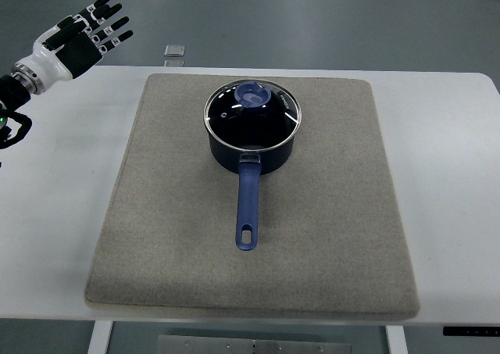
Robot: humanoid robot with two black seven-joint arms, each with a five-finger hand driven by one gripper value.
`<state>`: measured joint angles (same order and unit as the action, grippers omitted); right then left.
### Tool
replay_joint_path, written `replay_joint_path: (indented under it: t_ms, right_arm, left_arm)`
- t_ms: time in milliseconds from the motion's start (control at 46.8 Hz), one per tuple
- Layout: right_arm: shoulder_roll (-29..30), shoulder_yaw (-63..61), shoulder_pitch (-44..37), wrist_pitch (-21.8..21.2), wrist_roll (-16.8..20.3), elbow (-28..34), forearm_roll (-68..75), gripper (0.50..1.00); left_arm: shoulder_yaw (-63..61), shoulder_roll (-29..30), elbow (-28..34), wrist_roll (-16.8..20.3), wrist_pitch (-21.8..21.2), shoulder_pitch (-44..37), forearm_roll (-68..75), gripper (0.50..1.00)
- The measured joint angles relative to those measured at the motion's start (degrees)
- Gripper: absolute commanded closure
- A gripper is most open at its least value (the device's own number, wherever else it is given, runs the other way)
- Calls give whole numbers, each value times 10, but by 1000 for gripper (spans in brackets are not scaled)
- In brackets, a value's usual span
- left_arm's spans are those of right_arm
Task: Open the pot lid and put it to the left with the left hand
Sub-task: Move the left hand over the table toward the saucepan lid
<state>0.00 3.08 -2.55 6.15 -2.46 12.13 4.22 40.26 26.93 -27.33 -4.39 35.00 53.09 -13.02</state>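
Note:
A dark blue saucepan (251,152) stands near the back middle of a grey mat (180,237), its long blue handle (248,207) pointing toward the front edge. A glass lid (251,116) with a blue knob (253,95) sits closed on the pot. My left hand (86,33), black and white, hovers at the far upper left over the table's back corner, well away from the pot. Its fingers are spread and hold nothing. No right hand shows.
The mat lies on a white table (55,213). A small grey block (175,51) lies at the table's back edge, left of the pot. Bare mat stretches to the pot's left and right.

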Motion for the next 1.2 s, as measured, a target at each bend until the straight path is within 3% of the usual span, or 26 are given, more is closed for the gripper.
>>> replay_joint_path:
  t_ms: [683, 790, 1004, 1196]
  right_arm:
    - [0, 0, 0, 0, 0, 0, 0, 585]
    - [0, 0, 0, 0, 0, 0, 0, 585]
    - [0, 0, 0, 0, 0, 0, 0, 585]
    - [0, 0, 0, 0, 0, 0, 0, 585]
  left_arm:
    - [-10, 4, 14, 4, 0, 28, 12, 506]
    - [-19, 7, 14, 33, 0, 36, 43, 506]
    - [-37, 12, 15, 133, 0, 69, 220, 506]
    - [-38, 14, 11, 165, 0, 92, 347, 506]
